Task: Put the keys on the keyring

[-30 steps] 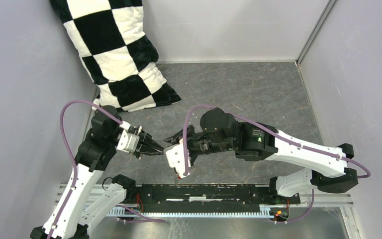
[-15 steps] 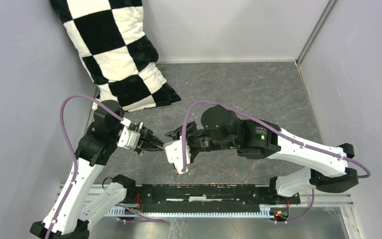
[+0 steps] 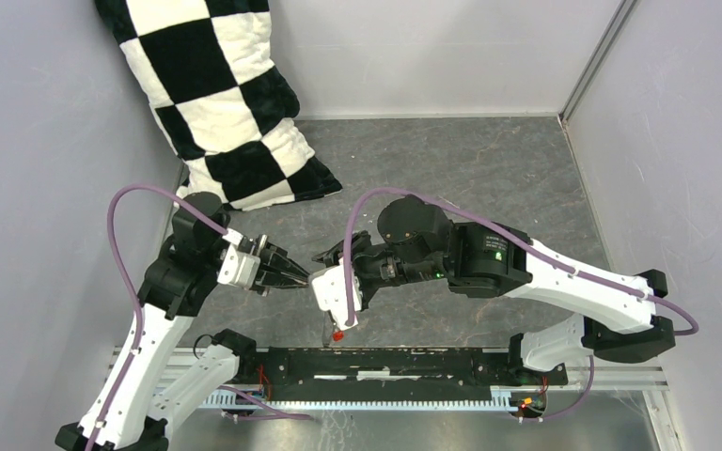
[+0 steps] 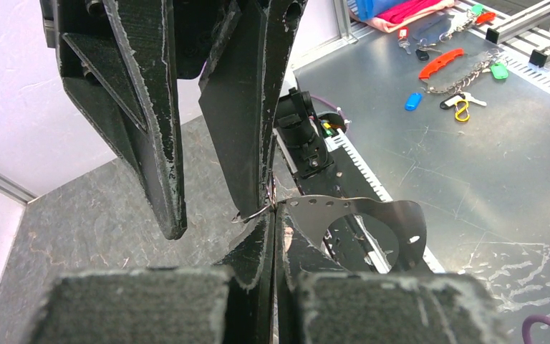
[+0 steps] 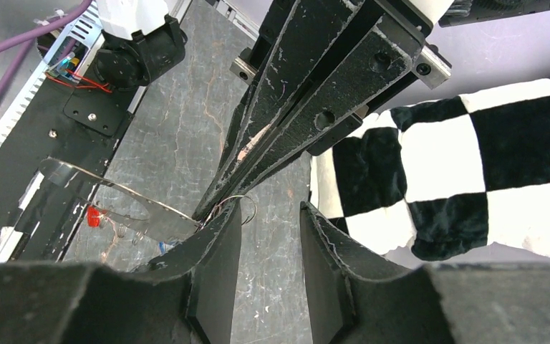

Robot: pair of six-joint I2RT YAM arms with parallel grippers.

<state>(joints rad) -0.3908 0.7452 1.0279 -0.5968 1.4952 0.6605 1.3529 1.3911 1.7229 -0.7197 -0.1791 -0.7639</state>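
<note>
The keyring (image 4: 362, 209) is a thin grey metal hoop, and my left gripper (image 4: 272, 215) is shut on its rim. A small wire loop (image 5: 247, 208) sticks out at those shut tips (image 5: 204, 213). A red key (image 5: 94, 217) hangs under the hoop, also seen in the top view (image 3: 337, 334). A bit of a blue key (image 5: 165, 247) shows beside it. My right gripper (image 5: 271, 209) is open with nothing held between its fingers. Its left finger touches the left gripper's tips by the loop. The two grippers meet in mid-table, left (image 3: 303, 279) and right (image 3: 322, 266).
A black-and-white chequered pillow (image 3: 221, 103) leans in the back left corner. A black rail (image 3: 385, 362) runs along the near edge between the arm bases. Grey walls close three sides. Beyond the rail, coloured tags and chains (image 4: 447, 68) lie on a metal sheet.
The right gripper's jaws have spread wider. Both grippers have risen slightly. The left gripper stays shut.
</note>
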